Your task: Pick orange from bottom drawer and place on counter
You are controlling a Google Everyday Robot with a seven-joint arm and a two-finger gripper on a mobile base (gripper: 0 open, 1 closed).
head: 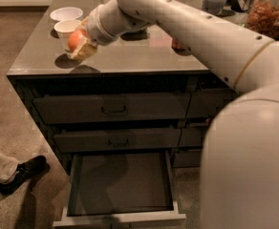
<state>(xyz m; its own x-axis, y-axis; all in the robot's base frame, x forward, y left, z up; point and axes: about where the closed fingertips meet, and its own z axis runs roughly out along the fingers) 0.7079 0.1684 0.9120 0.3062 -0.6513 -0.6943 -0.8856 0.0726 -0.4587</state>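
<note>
- Camera view: the gripper is over the front left part of the counter, at the end of the pale arm that reaches in from the right.
- Its cream fingers are clamped on the orange; the fruit shows on the gripper's left side.
- The orange is above the countertop, inside the front edge and the left edge, with a dark shadow on the slab beneath it. It does not touch the surface.
- A white cup stands just behind the orange, so close that the two overlap in the frame. A second white cup sits farther back along the left edge.
- Bare counter lies to the right of the gripper, running along the front edge.
- A red soda can is mostly hidden behind the arm, well apart from the orange. A jar of brown snacks stands at the far right.
- Below, two shut handled drawers lie flush with the cabinet face.
- The bottom drawer is pulled fully out, its lighter front rim near the frame's lower edge, its flat dark inside in view.
- A dark shoe rests on the floor left of the drawer, near its side wall.
</note>
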